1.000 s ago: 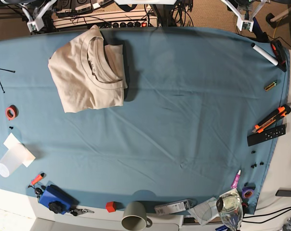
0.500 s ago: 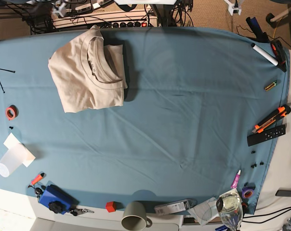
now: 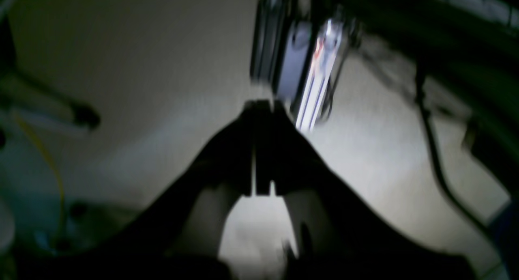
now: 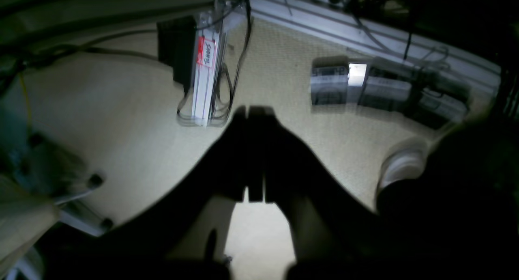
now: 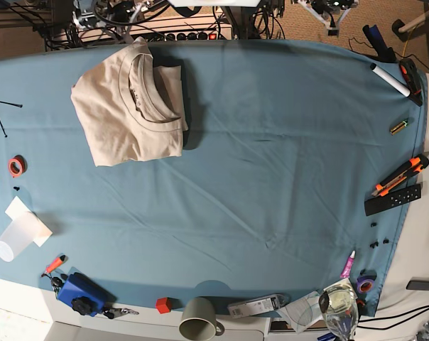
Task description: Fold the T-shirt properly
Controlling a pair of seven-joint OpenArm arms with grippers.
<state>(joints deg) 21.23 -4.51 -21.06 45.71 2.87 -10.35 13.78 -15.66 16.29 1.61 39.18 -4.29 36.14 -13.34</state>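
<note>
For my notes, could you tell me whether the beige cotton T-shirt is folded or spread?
Folded: the beige cotton T-shirt lies as a compact rectangle, collar on top.

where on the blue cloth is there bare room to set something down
The widest free patch is mid-cloth, between the T-shirt and the box cutter and remote. Crowded: the near edge around the mug and the side with the plastic cup.

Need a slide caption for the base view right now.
Folded beige T-shirt lying collar-up at the far left of the blue table cloth, tools and cups scattered along the edges.
</note>
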